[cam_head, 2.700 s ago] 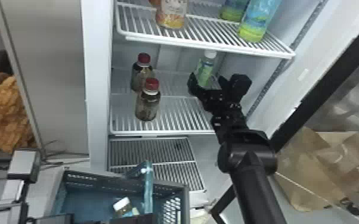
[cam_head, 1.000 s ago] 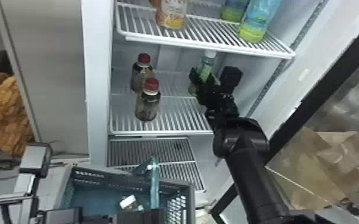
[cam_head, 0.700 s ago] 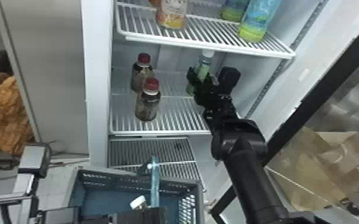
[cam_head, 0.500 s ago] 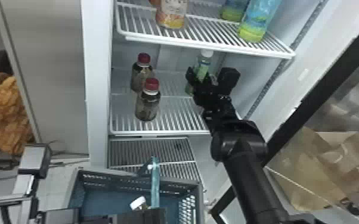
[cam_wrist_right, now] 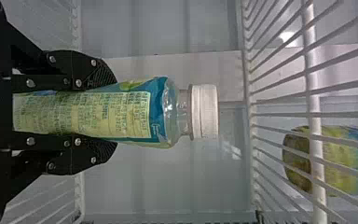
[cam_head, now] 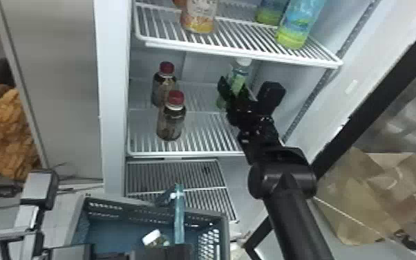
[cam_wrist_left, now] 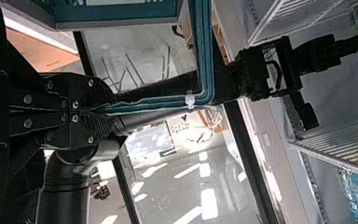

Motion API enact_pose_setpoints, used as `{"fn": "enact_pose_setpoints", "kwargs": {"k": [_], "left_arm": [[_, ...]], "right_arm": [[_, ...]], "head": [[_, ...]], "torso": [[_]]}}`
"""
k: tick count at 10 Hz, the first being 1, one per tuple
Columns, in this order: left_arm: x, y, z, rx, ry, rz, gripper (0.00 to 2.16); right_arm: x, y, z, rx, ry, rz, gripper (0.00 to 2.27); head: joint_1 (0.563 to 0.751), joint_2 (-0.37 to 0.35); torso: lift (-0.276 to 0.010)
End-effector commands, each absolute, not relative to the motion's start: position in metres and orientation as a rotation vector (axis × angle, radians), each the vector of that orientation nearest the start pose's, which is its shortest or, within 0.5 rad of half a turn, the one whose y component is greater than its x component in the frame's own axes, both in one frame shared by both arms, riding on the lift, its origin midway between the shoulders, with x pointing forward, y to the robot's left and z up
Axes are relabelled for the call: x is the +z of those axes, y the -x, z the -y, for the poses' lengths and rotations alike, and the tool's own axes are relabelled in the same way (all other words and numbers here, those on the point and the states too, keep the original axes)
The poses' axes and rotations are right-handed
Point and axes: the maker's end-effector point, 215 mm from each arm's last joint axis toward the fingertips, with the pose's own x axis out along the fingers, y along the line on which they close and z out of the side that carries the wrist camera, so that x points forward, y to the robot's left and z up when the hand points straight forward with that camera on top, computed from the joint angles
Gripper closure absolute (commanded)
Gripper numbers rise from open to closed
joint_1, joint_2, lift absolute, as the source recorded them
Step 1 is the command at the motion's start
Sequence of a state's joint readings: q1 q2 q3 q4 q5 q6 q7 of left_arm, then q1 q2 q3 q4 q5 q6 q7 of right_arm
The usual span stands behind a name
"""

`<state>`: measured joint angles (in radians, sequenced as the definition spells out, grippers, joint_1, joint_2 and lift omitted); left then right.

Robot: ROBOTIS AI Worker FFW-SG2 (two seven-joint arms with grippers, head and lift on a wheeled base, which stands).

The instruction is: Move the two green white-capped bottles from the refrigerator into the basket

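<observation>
My right gripper [cam_head: 234, 90] is inside the refrigerator, around a green white-capped bottle [cam_head: 243, 71] standing on the middle shelf. In the right wrist view, both fingers of the right gripper [cam_wrist_right: 115, 112] press the label sides of the bottle [cam_wrist_right: 163, 112], its white cap beyond them. My left gripper [cam_head: 162, 251] is low, by the blue basket [cam_head: 76, 224]; the left wrist view shows the left gripper [cam_wrist_left: 113, 109] shut on the basket's teal handle [cam_wrist_left: 203, 56]. A white-capped bottle [cam_head: 152, 238] lies in the basket, partly hidden by the left arm.
Two red-capped dark bottles [cam_head: 171, 121] stand left of the right gripper on the same shelf. The upper shelf [cam_head: 245, 38] with several bottles is above it. The refrigerator's side wall is close on the right; a brown paper bag [cam_head: 356, 200] sits beyond the door frame.
The right gripper has shifted slightly left and closed around the bottle. The basket has stayed about where it was in the head view, along with the left arm.
</observation>
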<state>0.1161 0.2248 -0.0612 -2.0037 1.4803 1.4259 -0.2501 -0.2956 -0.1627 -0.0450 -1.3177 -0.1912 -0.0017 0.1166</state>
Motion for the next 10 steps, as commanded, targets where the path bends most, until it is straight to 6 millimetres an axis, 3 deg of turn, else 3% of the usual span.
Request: {"fn": "enact_pose_setpoints", "kwargs": {"k": [1,7,10], "left_arm": [[-0.289,-0.265,0.038,-1.338,0.946,-0.974,1.16],[-0.289,-0.262,0.037,-1.336,0.947,-0.976,1.16],[-0.29,-0.263,0.035,-1.334,0.95,-0.975,1.16]], "right_arm": [[-0.276,-0.668,0.309,0.031,-0.043,0.064,0.89],[-0.277,-0.618,0.313,0.065,-0.06,0.035,0.89],[-0.278,-0.586,0.296,0.111,-0.108,0.021,0.89]], "head": [[0.695,-0.35],[0.695,-0.35],[0.695,-0.35]], "torso": [[-0.263],[-0.263],[-0.263]]}}
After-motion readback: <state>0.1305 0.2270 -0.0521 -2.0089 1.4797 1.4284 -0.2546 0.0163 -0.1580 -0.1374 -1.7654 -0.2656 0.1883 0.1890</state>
